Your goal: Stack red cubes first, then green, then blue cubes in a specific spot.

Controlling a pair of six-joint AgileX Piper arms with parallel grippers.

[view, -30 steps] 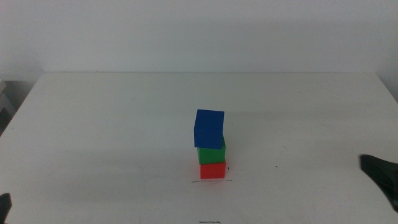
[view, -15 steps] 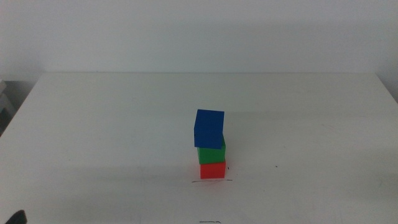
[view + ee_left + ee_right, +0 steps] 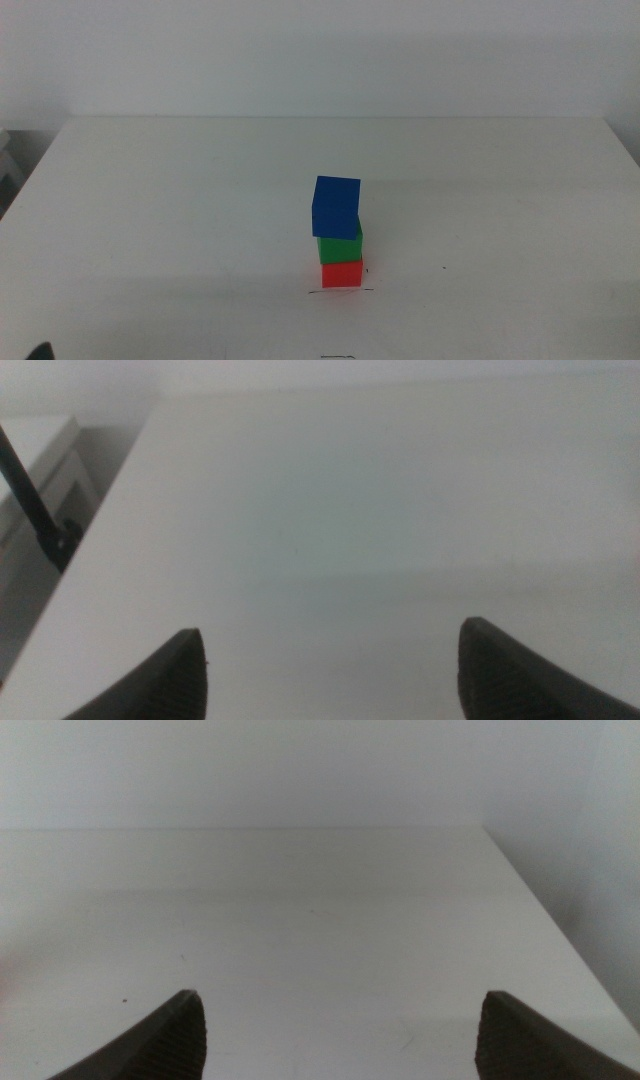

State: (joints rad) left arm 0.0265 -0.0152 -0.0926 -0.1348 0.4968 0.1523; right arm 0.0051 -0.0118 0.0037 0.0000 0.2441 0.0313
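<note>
Standing on the white bench (image 3: pixel 150 200), red cube (image 3: pixel 342 273) sat at the pen stroke (image 3: pixel 340 291), green cube (image 3: pixel 340 246) on it, blue cube (image 3: pixel 336 206) on top, skewed. Left pincer (image 3: pixel 330 670) and right pincer (image 3: pixel 340 1035) were both spread wide, empty, away from stack.

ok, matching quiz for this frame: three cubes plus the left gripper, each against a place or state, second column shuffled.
1. red cube
2. green cube
3. blue cube
4. left gripper

a. top of the stack, turned slightly askew
b. open, empty, away from the stack
c. on the table, just behind the pen stroke
d. middle of the stack

Pairs: 1-c, 2-d, 3-a, 4-b
</note>
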